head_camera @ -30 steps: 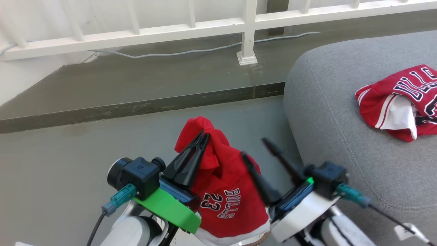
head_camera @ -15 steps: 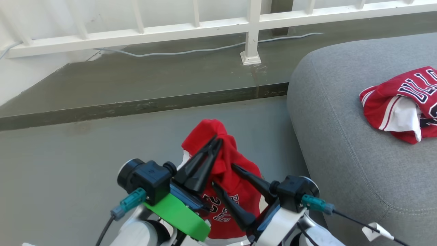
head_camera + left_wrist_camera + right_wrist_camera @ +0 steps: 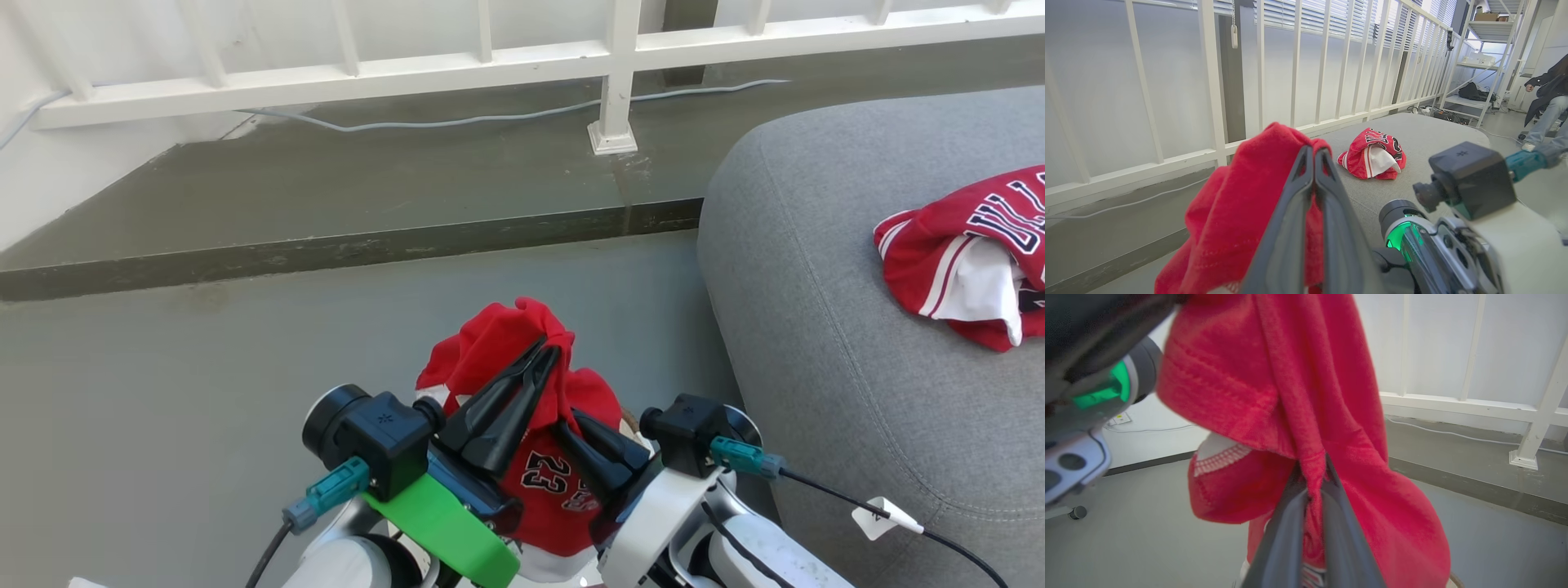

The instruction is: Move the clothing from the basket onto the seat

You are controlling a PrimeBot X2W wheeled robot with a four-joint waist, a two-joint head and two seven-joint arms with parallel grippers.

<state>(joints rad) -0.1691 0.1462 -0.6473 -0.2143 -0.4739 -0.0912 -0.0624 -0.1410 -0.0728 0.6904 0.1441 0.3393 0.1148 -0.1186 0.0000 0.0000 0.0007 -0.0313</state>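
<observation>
clothing: i counted two red garments | held garment (image 3: 490, 343) hung over the floor (image 3: 204, 392) near the one seat (image 3: 816, 286) | left gripper (image 3: 551, 345) pinched tight on its top fold, right gripper (image 3: 569, 419) clamped on a lower fold | second garment (image 3: 963, 253) lay crumpled on the seat | around: white railing (image 3: 612, 57), one cable (image 3: 457, 122), one person (image 3: 1545, 106) far off

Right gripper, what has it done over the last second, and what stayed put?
The right gripper swung in leftward from beside the hanging red soft garment with white trim and closed its open fingers on the fabric. The left gripper stays shut on that garment's top, and the crumpled red-and-white garment still lies on the big grey fabric seat.
</observation>
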